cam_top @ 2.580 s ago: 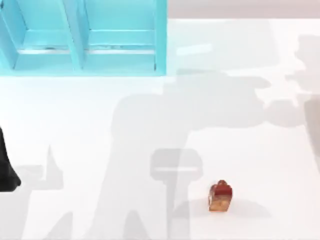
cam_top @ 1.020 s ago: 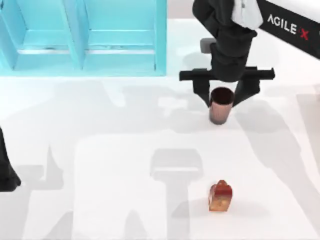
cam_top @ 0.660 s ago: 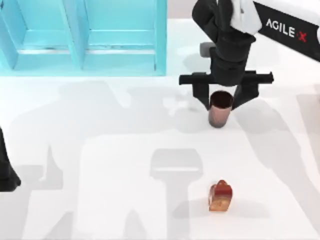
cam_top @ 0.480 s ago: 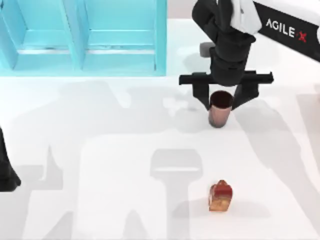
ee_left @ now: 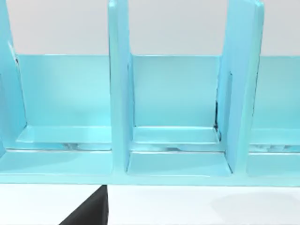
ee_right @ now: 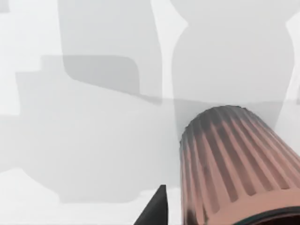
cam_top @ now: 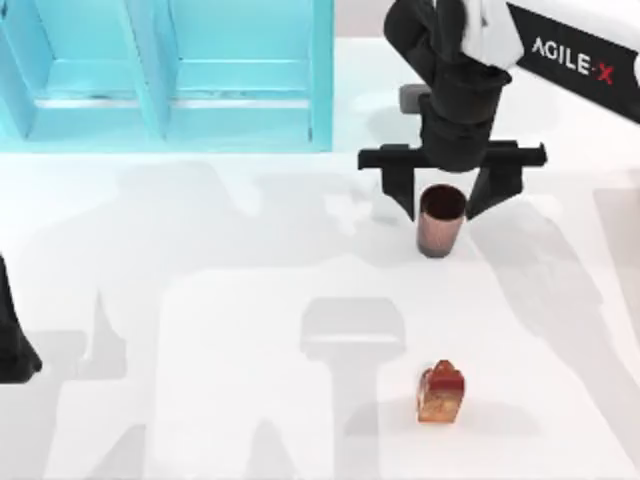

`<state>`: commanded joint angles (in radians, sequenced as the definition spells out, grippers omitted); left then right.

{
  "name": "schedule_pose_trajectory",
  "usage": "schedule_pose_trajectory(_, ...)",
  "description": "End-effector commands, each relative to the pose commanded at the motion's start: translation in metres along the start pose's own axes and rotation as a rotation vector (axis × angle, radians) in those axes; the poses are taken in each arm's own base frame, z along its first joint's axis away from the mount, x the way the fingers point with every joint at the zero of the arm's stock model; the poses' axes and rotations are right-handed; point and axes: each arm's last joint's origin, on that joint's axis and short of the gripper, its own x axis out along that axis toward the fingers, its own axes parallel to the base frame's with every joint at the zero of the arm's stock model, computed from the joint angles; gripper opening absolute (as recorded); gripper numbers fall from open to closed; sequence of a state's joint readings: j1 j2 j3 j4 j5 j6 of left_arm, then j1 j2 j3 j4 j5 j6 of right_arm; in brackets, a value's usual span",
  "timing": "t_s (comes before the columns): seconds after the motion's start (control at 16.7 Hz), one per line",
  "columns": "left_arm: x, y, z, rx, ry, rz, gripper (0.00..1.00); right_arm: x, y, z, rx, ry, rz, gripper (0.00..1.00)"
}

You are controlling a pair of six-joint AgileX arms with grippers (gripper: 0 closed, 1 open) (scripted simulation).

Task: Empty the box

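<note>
The light-blue box (cam_top: 322, 80) with upright dividers stands at the table's far left; the left wrist view looks into its compartments (ee_left: 119, 103), which hold nothing I can see. A ribbed brown cup (cam_top: 441, 222) stands upright on the white table right of the box. My right gripper (cam_top: 447, 203) hangs over it, open, one finger on each side of the cup and apart from it. In the right wrist view the cup (ee_right: 234, 164) lies close beside a dark fingertip (ee_right: 157, 208). My left arm (cam_top: 12, 340) is parked at the table's left edge.
A small orange-red bread-like object (cam_top: 441, 392) lies on the table nearer the front, below the cup. The right arm's body (cam_top: 455, 60) reaches in from the far right. White tabletop stretches between the box and the front edge.
The right arm came in carrying the cup and set it down right of the box. Over the last half second its fingers have spread away from the cup.
</note>
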<state>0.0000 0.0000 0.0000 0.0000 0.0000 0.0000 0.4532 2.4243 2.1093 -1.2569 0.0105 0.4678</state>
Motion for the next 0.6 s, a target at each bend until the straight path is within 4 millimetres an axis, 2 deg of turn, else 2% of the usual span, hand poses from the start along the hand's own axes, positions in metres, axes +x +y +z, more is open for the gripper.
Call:
schedule_pose_trajectory(0.12,0.0000,0.0000,0.0000,0.000,0.000,0.000,1.00,0.0000,0.0000,0.0000,0.000,0.000,0.000,0.98)
schedule_pose_trajectory(0.18,0.0000,0.0000,0.0000,0.000,0.000,0.000,1.00,0.0000,0.0000,0.0000,0.000,0.000,0.000,1.00)
schedule_pose_trajectory(0.6,0.0000,0.0000,0.0000,0.000,0.000,0.000,1.00,0.0000,0.0000,0.0000,0.000,0.000,0.000,1.00)
